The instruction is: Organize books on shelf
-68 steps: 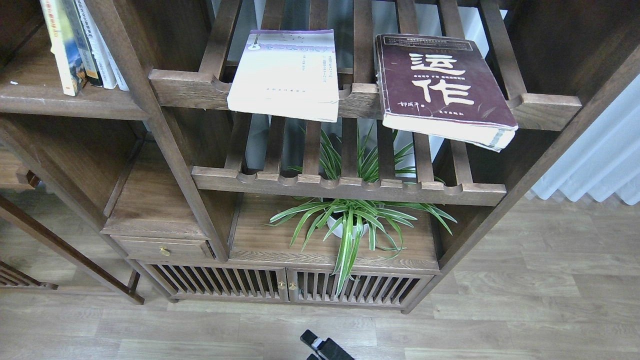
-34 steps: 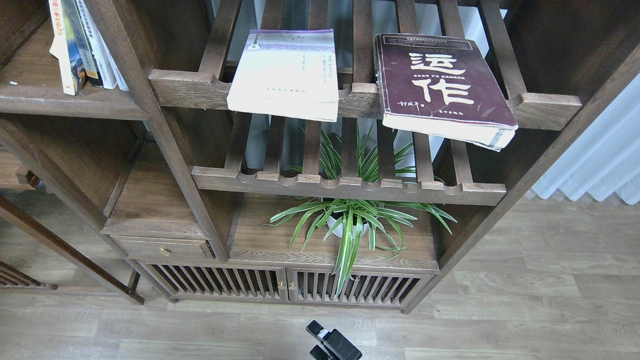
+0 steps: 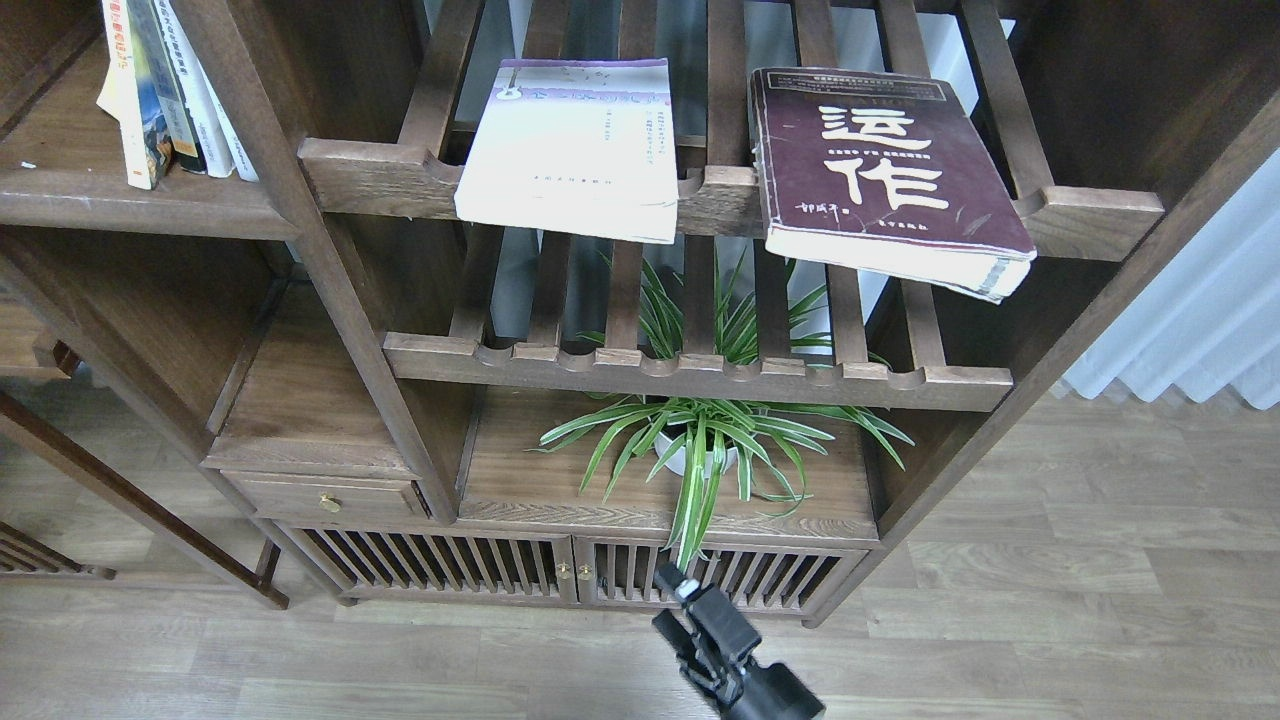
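Right now you have one gripper (image 3: 690,610) in the head view, rising from the bottom edge just right of centre, in front of the slatted cabinet doors (image 3: 575,575). Which arm it belongs to you cannot tell from this view. It is dark and seen nearly end-on, so you cannot tell whether its fingers are apart or together. It holds nothing you can see and touches no book.

Up on the top slatted shelf (image 3: 720,190) lie the two books you care about. The white book (image 3: 570,145) lies flat, cover up, left of centre, with its near edge hanging over the front rail. The maroon book (image 3: 880,170) lies flat to its right, well apart from it, turned slightly, and its near right corner juts out past the rail. It is thick, with large pale characters on its cover.

At the upper left, on a solid shelf (image 3: 130,205), a short row of upright books (image 3: 165,90) leans a little to the left.

Below the slatted shelves a spider plant (image 3: 700,450) in a white pot stands on the cabinet top, its leaves spilling over the front edge and reaching up through the lower slats. The gripper's tip is just below the longest hanging leaf. A small drawer (image 3: 325,498) with a brass knob sits to the left of the plant.
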Action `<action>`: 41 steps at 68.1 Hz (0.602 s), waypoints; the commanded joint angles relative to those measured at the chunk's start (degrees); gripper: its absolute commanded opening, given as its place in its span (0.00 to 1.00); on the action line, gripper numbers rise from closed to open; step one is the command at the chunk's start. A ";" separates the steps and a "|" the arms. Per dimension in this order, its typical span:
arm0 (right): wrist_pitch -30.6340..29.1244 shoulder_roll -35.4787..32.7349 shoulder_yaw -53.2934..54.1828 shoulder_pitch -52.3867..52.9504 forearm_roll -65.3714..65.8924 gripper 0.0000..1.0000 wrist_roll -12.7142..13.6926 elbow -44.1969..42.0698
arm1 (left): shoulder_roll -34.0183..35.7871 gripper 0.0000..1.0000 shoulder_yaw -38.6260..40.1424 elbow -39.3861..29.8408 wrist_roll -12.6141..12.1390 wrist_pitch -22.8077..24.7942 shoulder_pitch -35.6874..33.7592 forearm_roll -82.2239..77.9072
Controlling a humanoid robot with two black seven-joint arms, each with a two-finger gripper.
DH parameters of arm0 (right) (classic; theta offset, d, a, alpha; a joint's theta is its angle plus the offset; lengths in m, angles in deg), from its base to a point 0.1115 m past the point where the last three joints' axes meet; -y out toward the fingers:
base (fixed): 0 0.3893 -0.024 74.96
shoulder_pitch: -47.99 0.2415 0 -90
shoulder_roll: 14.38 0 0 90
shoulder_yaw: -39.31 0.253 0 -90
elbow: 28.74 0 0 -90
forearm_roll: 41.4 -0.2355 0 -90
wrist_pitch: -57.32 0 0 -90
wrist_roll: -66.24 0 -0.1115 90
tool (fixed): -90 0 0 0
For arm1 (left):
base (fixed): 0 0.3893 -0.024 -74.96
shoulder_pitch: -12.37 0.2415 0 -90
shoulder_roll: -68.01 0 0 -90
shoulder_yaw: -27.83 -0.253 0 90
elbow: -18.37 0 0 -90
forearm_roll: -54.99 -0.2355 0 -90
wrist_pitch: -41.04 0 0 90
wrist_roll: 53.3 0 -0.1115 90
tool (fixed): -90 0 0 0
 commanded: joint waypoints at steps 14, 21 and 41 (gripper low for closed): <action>0.00 -0.70 4.75 -0.27 -0.17 0.99 0.08 3.71 | -6.76 0.86 0.17 -2.92 0.08 0.01 10.22 0.10; 0.00 -2.55 6.07 -0.71 -0.35 0.99 0.08 7.58 | -7.99 0.87 0.08 -2.49 0.08 0.01 11.28 0.10; 0.00 -3.87 11.69 -0.97 -0.26 0.99 0.08 17.86 | -9.22 0.89 -0.27 -1.43 0.08 0.01 13.03 0.02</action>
